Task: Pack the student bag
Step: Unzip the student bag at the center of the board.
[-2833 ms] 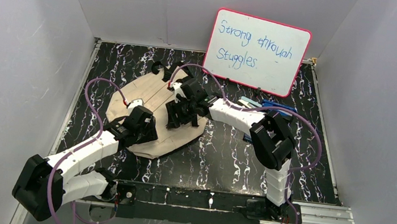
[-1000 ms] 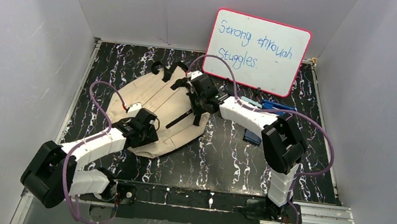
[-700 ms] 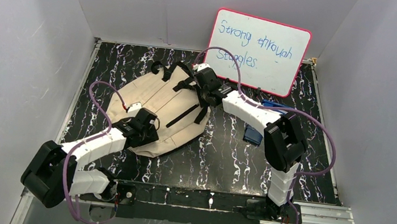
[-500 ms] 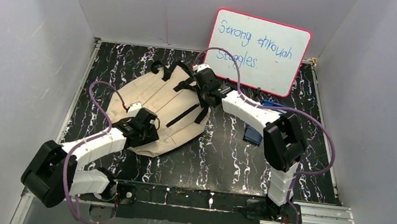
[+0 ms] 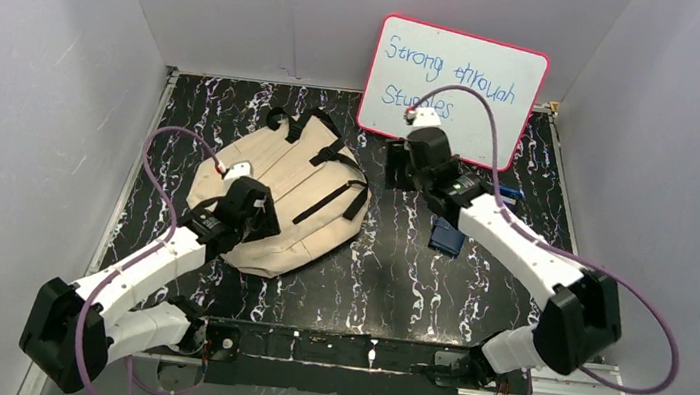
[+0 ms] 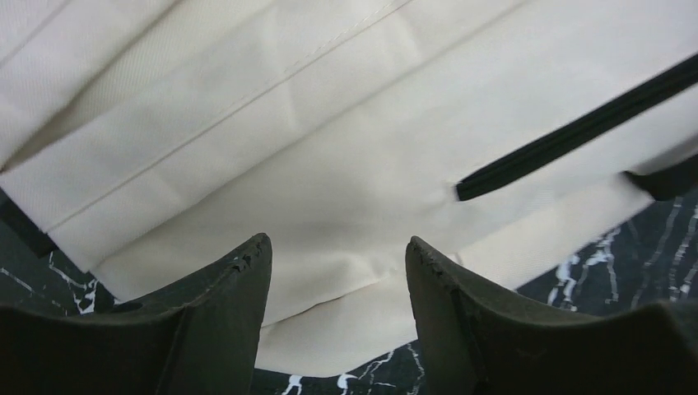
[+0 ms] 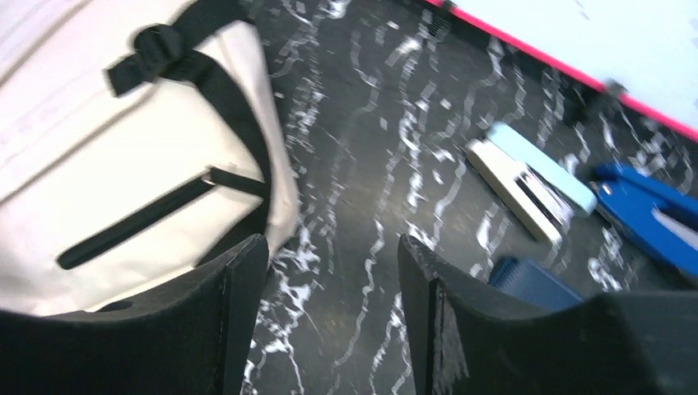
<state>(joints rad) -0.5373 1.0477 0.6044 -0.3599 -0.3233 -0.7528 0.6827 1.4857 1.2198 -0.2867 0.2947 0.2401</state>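
The left claw (image 6: 337,247) hangs open over the near edge of the student bag (image 5: 292,185). The bag lies flat on the worktop (image 5: 397,274), left of centre. Just right of the bag, the right claw (image 7: 333,247) is open and empty above bare worktop, with a stapler (image 7: 527,185) nearby.

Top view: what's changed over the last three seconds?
The right gripper let go of the student bag after holding it by a strap, then swung right, open over the table. The left gripper stays open over the bag's near edge; whiteboard and stapler unmoved.
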